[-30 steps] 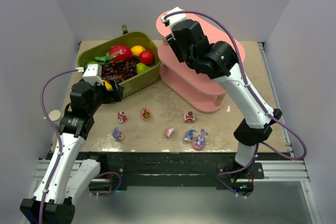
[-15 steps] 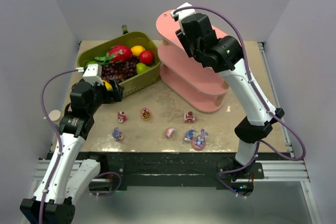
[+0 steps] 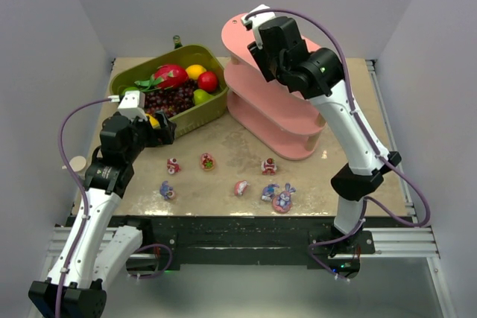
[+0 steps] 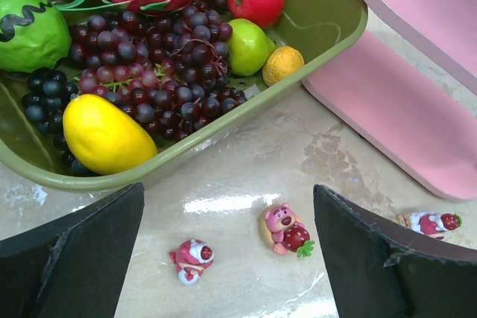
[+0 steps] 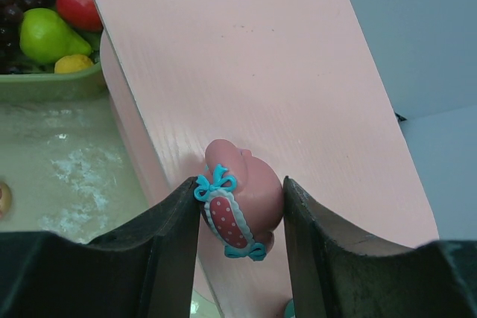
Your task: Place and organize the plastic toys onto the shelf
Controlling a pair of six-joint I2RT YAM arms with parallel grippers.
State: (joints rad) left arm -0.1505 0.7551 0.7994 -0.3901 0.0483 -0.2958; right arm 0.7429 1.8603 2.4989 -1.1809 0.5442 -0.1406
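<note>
Over pink shelf (image 5: 298, 72), right gripper (image 5: 240, 185) pinches pink toy (image 5: 253, 200), apparently just above board.

A pink figurine (image 5: 240, 205) hangs over the shelf (image 5: 298, 72) top; seven toys (image 3: 207, 161) lie nearby.

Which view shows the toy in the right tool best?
Right wrist: the pink toy is gripped in the right tool over the shelf top board, with its blue bow and dotted front clear. Top external: the right arm hides it. Left wrist: not in frame.
</note>
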